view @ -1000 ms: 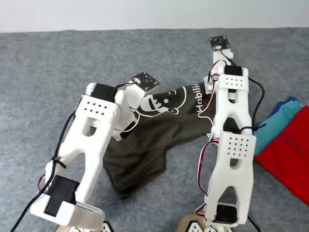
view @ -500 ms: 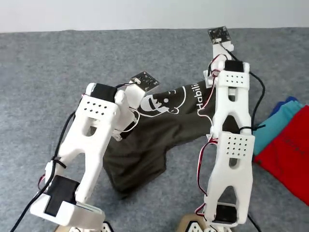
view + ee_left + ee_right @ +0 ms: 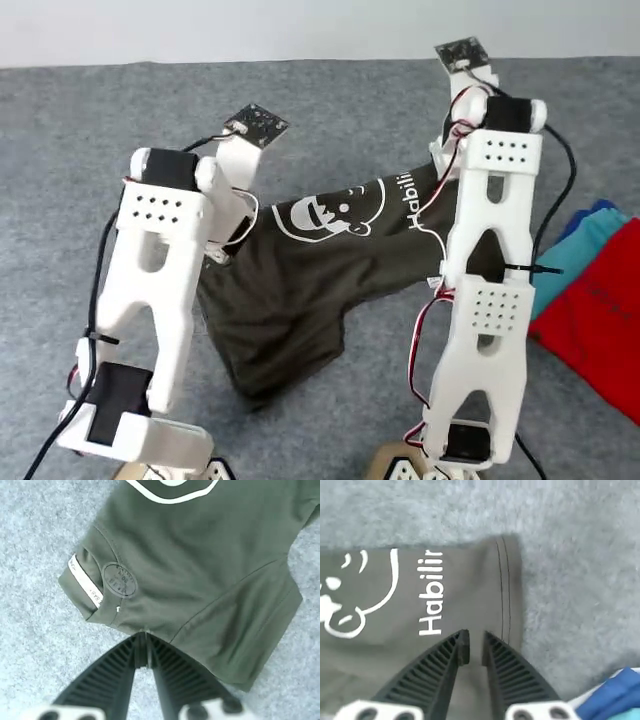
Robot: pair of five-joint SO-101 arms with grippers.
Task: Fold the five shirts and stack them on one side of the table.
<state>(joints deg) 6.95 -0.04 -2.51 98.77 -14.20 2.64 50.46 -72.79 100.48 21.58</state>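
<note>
A dark olive shirt (image 3: 300,290) with a white cartoon print lies crumpled in the middle of the grey table. In the left wrist view my left gripper (image 3: 145,636) is shut above the shirt's edge (image 3: 200,555), next to the collar with its round label (image 3: 119,580). My right gripper (image 3: 475,642) hovers over the shirt's far right part (image 3: 395,625), beside the white lettering and near the stitched hem. Its jaws stand slightly open with flat cloth showing between them.
Red (image 3: 600,320), teal (image 3: 570,265) and blue (image 3: 590,215) shirts lie piled at the table's right edge; the blue one (image 3: 615,690) shows near the right gripper. Bare grey felt (image 3: 100,130) spreads to the left and the far side.
The left arm has swung left and away, leaving the shirt's left edge where it was. The right arm has shifted slightly farther back; the lettering has stayed put.
</note>
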